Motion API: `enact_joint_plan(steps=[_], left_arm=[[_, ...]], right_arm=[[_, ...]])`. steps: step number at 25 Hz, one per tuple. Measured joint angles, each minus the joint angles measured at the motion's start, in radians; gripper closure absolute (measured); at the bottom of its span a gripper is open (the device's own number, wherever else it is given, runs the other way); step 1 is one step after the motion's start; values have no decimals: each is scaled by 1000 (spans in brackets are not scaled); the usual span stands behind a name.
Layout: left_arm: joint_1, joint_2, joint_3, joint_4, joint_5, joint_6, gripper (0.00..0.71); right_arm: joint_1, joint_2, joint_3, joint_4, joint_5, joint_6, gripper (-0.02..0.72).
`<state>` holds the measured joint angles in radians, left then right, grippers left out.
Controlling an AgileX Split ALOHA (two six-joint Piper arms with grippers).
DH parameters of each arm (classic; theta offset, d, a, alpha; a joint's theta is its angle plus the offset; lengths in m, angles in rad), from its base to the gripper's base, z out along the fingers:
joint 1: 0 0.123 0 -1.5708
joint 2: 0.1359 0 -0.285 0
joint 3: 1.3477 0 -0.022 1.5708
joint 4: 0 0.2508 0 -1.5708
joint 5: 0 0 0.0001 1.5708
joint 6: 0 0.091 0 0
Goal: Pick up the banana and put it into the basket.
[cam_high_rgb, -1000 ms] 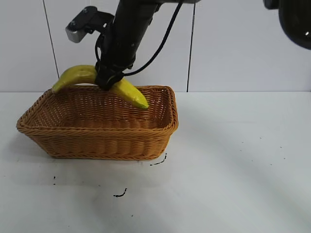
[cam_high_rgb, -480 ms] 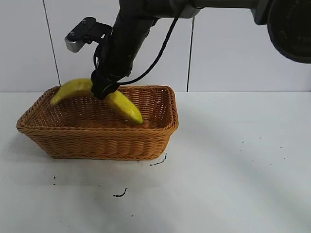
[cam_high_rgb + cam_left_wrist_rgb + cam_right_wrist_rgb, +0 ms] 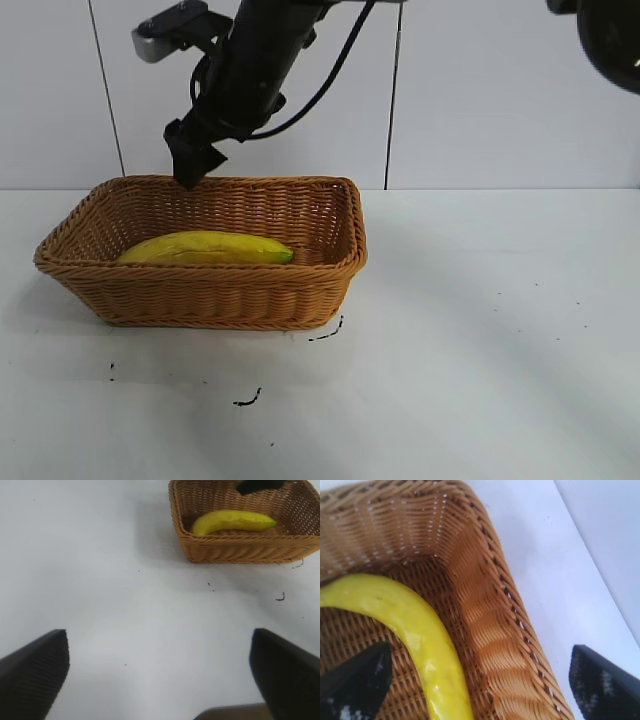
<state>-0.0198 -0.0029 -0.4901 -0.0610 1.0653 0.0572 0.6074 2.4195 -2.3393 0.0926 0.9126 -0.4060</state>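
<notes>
Exterior view shows you the banana (image 3: 205,248) lying in the basket (image 3: 210,295); both grippers, right (image 3: 190,168) and left (image 3: 159,672), gape empty. Only retreat remains.

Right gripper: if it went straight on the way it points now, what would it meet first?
Probably the banana, lying on the floor of the basket. The right gripper hangs open above the basket's back rim, pointing down into it. Depth is unclear, so it might touch the wicker floor beside the banana instead.
</notes>
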Motion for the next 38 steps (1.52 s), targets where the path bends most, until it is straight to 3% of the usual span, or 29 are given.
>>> enact_joint_plan(steps=[5, 7, 9, 24, 31, 38], left_arm=[[0, 0, 0, 0, 0, 0, 15], [0, 0, 0, 0, 0, 0, 15], [0, 0, 0, 0, 0, 0, 15], [0, 0, 0, 0, 0, 0, 15], [0, 0, 0, 0, 0, 0, 15], [0, 0, 0, 0, 0, 0, 15]], right_arm=[[-29, -62, -2, -99, 62, 305, 14], [-66, -64, -3, -137, 84, 389, 14], [-123, -62, -3, -159, 125, 429, 14], [-583, -62, -4, -155, 302, 383, 14], [-624, -109, 28, -102, 304, 367, 14], [-624, -342, 326, -85, 303, 364, 14]])
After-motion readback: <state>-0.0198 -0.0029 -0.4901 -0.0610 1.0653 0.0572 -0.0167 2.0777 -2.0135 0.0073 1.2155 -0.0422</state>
